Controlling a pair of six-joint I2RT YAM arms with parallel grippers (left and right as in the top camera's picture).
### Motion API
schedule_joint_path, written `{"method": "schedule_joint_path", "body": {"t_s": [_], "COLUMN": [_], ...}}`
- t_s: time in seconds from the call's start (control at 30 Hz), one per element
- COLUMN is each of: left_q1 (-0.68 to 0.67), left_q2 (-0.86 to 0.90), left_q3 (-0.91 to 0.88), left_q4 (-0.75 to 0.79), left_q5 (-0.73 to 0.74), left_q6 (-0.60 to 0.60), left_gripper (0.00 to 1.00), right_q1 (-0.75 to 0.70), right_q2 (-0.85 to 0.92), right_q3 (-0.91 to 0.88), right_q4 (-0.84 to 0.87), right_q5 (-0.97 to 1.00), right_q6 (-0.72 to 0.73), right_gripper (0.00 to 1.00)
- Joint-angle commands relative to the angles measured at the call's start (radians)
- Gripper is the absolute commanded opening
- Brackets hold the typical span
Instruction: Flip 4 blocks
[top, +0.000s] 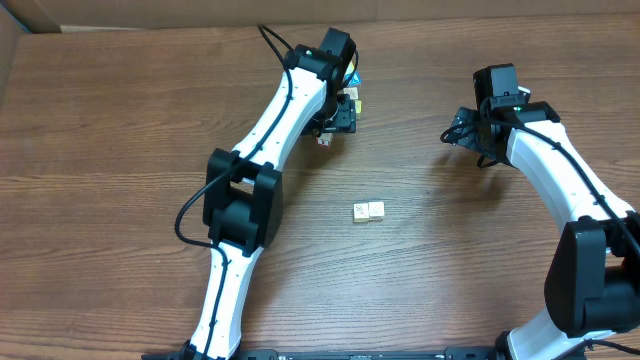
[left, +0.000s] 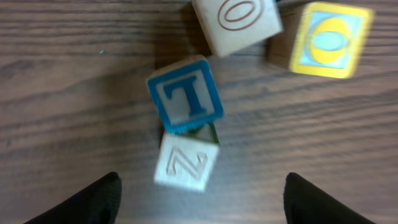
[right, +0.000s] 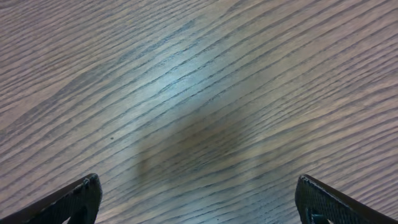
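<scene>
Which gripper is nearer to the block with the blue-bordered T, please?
Left. The left gripper hovers just above the T block, open; the right gripper is far off to its right.

The overhead view looks straight down from high above the tabletop (top: 120, 130), taking in the left arm (top: 280, 110) and right arm (top: 555, 165). The left wrist view faces down from close over a cluster of blocks (left: 185, 94) (blurred by nearness), with the left jaws' tips at its bottom corners. The right wrist view faces down just as near, on wood grain between the right jaws' tips. Overhead shares that cluster, partly hidden under the left arm.
</scene>
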Motion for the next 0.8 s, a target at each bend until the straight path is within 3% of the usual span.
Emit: {"method": "schedule_joint_path", "body": {"t_s": [0.0, 0.2, 0.7, 0.77], "left_q1": [-0.001, -0.001, -0.001, -0.001], "left_q2": [0.044, 0.05, 0.05, 0.048], "left_q3": [-0.002, -0.002, -0.002, 0.001], "left_q4": [0.014, 0.05, -0.013, -0.029], "left_q5": [-0.053, -0.053, -0.042, -0.042], "left_q6": [0.063, 0.103, 0.103, 0.104], "left_gripper": [0.73, 0.47, 0.35, 0.26], "right_q1": [0.002, 0.002, 0.002, 0.002], "right_q2": [-0.007, -0.007, -0.007, -0.007], "right_q3": [0.016, 0.016, 0.016, 0.016], "right_q4": [0.006, 0.006, 0.006, 0.006], "right_q5": [0.014, 0.014, 0.014, 0.014], "right_q6": [-0.006, -0.006, -0.006, -0.006], "right_gripper": [1.0, 1.0, 1.0, 1.0]}}
